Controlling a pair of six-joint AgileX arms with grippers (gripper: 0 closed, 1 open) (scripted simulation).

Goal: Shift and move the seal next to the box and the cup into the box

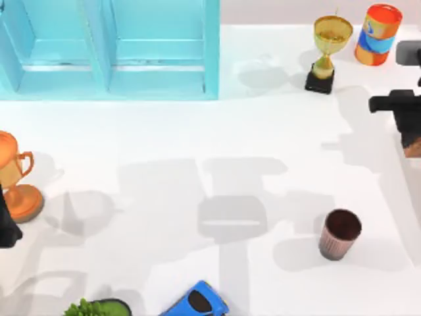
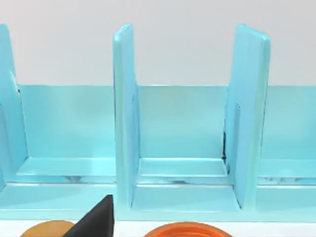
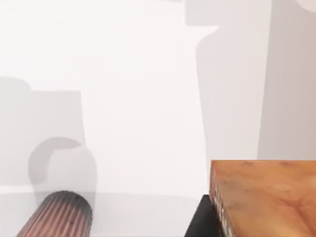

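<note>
The seal is a reddish-brown mottled block at the table's right edge, held in my right gripper, which is shut on it. In the right wrist view the seal looms large beside a black finger. The ribbed pinkish-brown cup stands upright on the table at the front right, apart from the gripper and nearer the front than it; it is also in the right wrist view. The light blue box with open compartments fills the back left. My left gripper is parked at the left edge.
A gold trophy on a black base and an orange can stand at the back right. An orange trophy stands by the left arm. A blue toy car and a green plant lie at the front edge.
</note>
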